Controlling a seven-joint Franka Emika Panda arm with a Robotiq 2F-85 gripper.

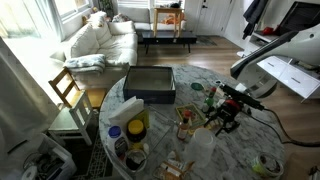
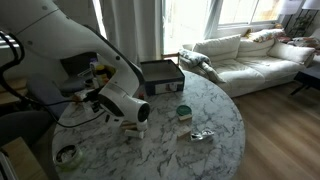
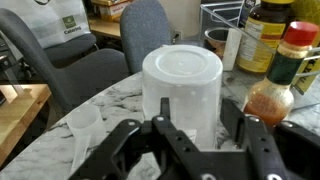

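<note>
An exterior view looked down from high over the round table point(image 1: 195, 72) toward the far sofa point(image 1: 100, 40). An exterior view sat lower, close behind the arm point(image 2: 60, 50), facing right across the same table, sofa and black box point(image 2: 160, 75). The wrist view looked level, very near a white cup point(image 3: 182, 85).

white arm point(image 2: 55, 45): glossy rounded shells, thick tubular links, bulging joint housings with thin dark seams, both exterior views agree. round end cap point(image 2: 140, 112) on the wrist joint, dark centre. black cable point(image 2: 8, 55) looped alongside the links. black gripper point(image 3: 200, 125): matte, angular bar-linkage fingers point(image 3: 160, 135), pivot pins at the knuckles.
</note>
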